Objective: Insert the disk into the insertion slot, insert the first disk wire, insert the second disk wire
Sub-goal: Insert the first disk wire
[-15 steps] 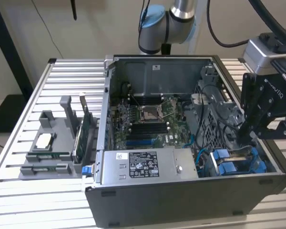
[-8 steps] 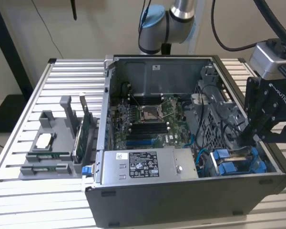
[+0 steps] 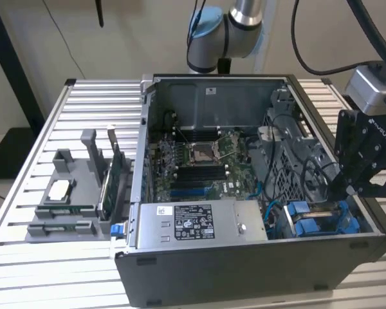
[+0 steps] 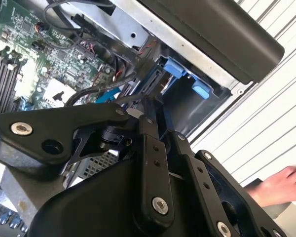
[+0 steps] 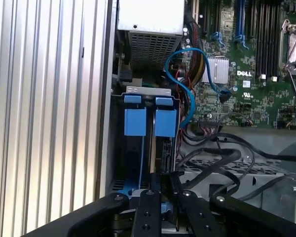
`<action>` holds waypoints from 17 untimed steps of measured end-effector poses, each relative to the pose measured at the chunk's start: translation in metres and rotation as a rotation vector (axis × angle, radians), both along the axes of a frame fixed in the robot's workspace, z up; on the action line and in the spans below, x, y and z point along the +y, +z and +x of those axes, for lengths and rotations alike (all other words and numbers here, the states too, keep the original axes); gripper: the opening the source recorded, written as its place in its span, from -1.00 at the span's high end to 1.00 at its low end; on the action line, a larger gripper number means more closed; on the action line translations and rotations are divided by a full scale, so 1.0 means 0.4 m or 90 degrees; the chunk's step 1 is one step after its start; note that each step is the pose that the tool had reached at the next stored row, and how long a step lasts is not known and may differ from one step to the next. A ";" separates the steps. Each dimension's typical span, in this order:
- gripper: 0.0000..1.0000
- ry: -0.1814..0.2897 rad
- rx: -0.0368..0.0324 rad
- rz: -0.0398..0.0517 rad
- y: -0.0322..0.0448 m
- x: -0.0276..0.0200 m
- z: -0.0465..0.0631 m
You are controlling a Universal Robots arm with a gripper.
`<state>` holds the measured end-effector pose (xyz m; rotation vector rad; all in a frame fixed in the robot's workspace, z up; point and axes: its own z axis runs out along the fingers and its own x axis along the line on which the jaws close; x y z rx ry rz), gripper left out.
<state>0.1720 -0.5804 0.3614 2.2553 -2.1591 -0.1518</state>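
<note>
Disk [image 5: 166, 122] in insertion slot [image 5: 143, 91]; slatted table [image 3: 64, 257].

Looks like a robotics lab. An opened computer case [image 3: 244, 277] sits on a ribbed aluminium table [image 3: 51, 277], with a robot arm [image 3: 213, 40] hanging over it and a grey parts holder [image 3: 87, 175] next to it.

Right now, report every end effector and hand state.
End effector: open or closed cannot be told; it is at the insertion slot.
Person's hand: whether it holds anything cannot be told.
</note>
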 end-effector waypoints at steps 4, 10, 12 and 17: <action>0.62 0.000 0.0036 -0.0001 -0.014 0.000 0.001; 0.62 0.000 0.0067 0.0029 -0.031 0.003 0.005; 0.62 0.000 0.0073 0.0042 -0.036 0.005 0.007; 0.62 0.000 0.0075 0.0085 -0.040 0.011 0.016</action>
